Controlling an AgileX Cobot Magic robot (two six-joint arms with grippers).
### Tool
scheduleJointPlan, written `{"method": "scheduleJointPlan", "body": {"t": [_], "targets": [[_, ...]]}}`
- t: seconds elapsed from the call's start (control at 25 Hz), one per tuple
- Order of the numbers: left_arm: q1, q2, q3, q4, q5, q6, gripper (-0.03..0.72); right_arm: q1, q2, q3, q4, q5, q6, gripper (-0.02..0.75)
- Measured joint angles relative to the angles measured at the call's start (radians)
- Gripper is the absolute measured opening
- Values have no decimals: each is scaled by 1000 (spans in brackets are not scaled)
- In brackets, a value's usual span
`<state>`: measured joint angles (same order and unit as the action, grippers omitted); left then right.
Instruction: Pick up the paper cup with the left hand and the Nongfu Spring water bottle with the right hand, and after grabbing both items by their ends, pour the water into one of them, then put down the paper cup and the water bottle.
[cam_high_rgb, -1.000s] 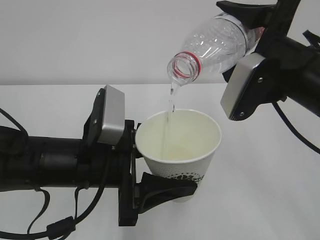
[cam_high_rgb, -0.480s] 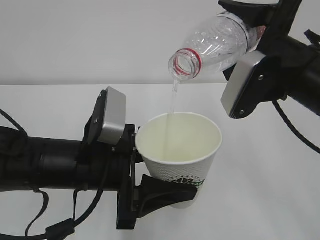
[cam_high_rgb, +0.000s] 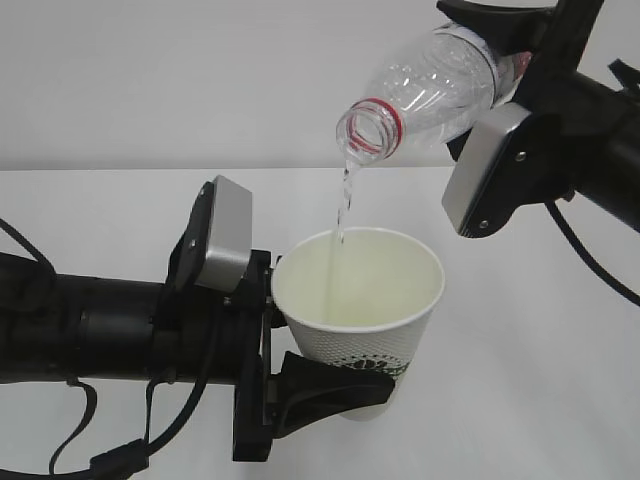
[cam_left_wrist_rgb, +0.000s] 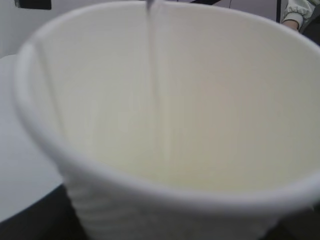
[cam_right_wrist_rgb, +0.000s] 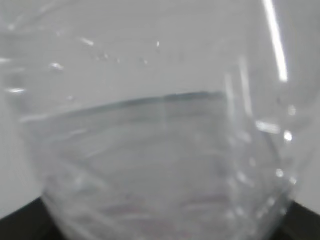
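Pour ongoing: since approx 1 s ago bottle mouth sits at the same height, water (cam_high_rgb: 343, 205) stream thinner into paper cup (cam_high_rgb: 358, 300), which left pincer (cam_high_rgb: 330, 385) grasps at base; right pincer (cam_high_rgb: 510, 45) grasps Nongfu Spring water bottle (cam_high_rgb: 430, 90) above cup; set-down pending.

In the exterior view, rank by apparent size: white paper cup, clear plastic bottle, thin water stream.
1. White paper cup and clear plastic bottle: similar, and the bottle's base is hidden, so unranked.
2. Thin water stream: smallest.
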<state>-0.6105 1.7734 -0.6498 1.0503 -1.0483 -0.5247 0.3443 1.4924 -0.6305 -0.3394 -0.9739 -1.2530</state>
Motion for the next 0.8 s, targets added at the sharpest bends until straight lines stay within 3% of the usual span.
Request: {"method": "scheduleJointPlan", "body": {"t": [0.8], "targets": [[0, 0, 0, -47, 0, -2, 524, 0, 0, 0, 7, 0, -16, 513]]}}
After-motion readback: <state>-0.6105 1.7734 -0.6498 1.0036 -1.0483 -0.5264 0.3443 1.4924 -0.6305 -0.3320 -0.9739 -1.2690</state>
